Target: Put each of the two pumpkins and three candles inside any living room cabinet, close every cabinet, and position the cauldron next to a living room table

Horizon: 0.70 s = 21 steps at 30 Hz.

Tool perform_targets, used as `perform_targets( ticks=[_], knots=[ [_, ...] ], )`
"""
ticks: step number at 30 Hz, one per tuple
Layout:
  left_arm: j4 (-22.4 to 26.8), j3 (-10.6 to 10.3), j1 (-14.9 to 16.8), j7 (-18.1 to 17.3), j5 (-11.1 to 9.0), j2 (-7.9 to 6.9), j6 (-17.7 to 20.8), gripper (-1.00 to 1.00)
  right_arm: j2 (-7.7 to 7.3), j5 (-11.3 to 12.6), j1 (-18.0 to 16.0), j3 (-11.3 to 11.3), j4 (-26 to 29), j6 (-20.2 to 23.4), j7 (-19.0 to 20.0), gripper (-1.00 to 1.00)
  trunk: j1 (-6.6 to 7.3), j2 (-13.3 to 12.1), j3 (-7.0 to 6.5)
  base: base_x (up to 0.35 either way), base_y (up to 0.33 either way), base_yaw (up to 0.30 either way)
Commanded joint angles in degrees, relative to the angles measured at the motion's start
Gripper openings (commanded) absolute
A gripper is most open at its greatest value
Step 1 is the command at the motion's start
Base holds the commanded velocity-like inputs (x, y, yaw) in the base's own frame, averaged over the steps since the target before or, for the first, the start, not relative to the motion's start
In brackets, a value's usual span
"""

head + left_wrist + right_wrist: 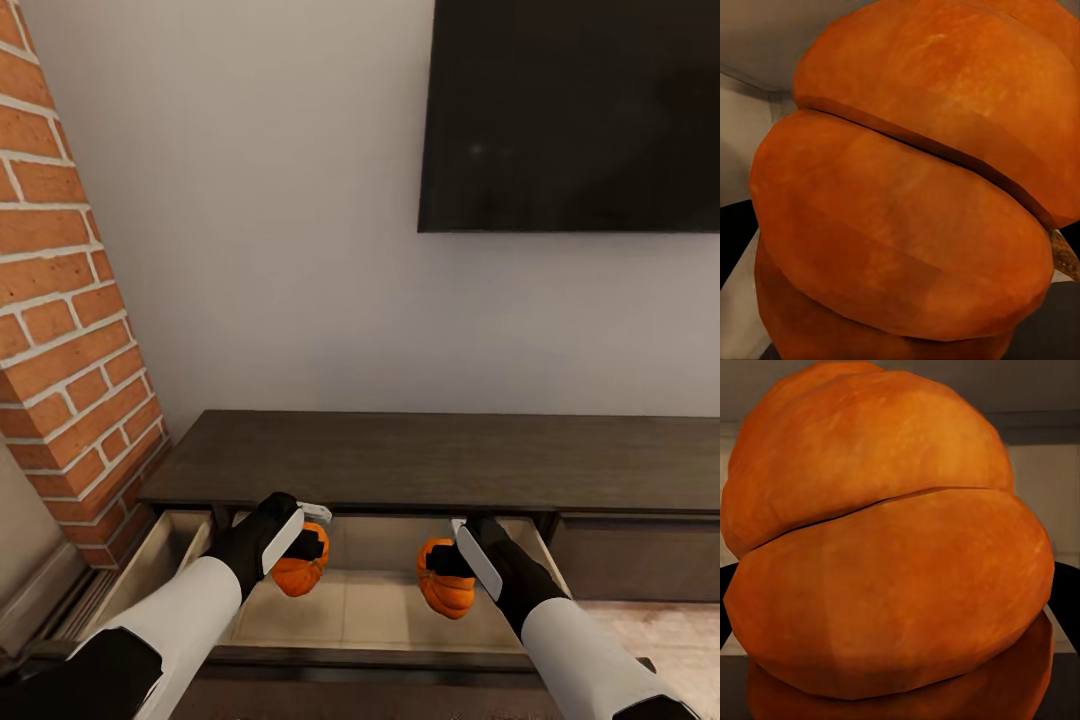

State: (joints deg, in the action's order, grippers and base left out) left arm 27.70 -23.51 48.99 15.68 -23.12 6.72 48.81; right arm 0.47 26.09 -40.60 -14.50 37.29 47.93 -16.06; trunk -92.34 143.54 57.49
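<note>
Pumpkins (pixel 300 573) (pixel 448 590) (one per pincer) above open cabinet (pixel 380 460) drawer (pixel 370 610)

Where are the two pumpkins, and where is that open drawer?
Left pumpkin (pixel 297 574): head view, lower orange side below the left hand.
Right pumpkin (pixel 449 592): head view, lower ribbed side.
Open drawer (pixel 360 610): head view, bare pale floor between the pumpkins.

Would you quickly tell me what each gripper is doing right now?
Left gripper: shut on the left pumpkin.
Right gripper: shut on the right pumpkin.
</note>
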Motion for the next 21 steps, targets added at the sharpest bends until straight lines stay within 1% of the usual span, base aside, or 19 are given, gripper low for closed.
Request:
perform_targets(
  ticks=[1, 8, 17, 21],
  knots=[
    [0.1, -0.3, 0.1, 0.5, -0.5, -0.04, 0.1, -1.0, -0.03, 0.7, 0.0, -0.2, 0.1, 0.1, -0.4, -1.0, -0.01, 0.0, 0.28, 0.0, 0.0, 0.0],
    [0.2, -0.4, 0.1, 0.5, -0.4, 0.02, 0.2, -1.0, -0.03, 0.7, 0.0, -0.2, 0.1, 0.1, -0.4, -1.0, -0.19, 0.1, 1.83, 0.0, 0.0, 0.0],
    [0.2, -0.4, 0.1, 0.6, -0.4, 0.05, 0.2, -1.0, -0.03, 0.7, 0.0, -0.2, 0.1, 0.1, -0.5, -1.0, -0.19, 0.1, 1.83, 0.0, 0.0, 0.0],
    [0.2, -0.4, 0.1, 0.6, -0.4, 0.05, 0.2, -1.0, -0.03, 0.7, 0.0, -0.2, 0.1, 0.1, -0.5, -1.0, -0.29, 0.2, 2.72, 0.0, 0.0, 0.0]
  ],
)
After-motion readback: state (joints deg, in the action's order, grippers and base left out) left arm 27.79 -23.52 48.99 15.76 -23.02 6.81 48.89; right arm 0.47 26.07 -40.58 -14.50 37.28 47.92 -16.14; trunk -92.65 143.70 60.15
